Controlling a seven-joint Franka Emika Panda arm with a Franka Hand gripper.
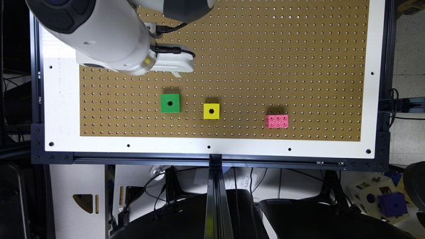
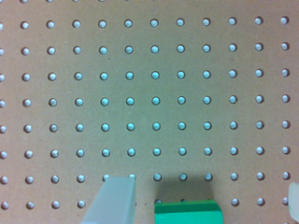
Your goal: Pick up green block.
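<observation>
Green block (image 1: pixel 170 103) sits flat on the brown pegboard (image 1: pixel 265 49) of the table, round dark hole in its top face up, free of any grip. To the exterior view's right of it, near but apart, stands a smaller yellow cube (image 1: pixel 211 111) with its own hole; farther that way, well apart, lies a pink studded brick (image 1: pixel 277 121). All three roughly in a row near the board's lower white border (image 1: pixel 232 146). White arm (image 1: pixel 99 33) reaches in from the upper left corner, with the claw (image 1: pixel 174 64) hanging above the pegboard, short of the green block and not touching it. In the wrist view: claw (image 2: pixel 201 200) released, one pale finger (image 2: pixel 114 200) just beside the green block's (image 2: pixel 187 212) edge, the other finger (image 2: pixel 294 198) far off at the frame's edge, block lying between them, nothing grasped.
</observation>
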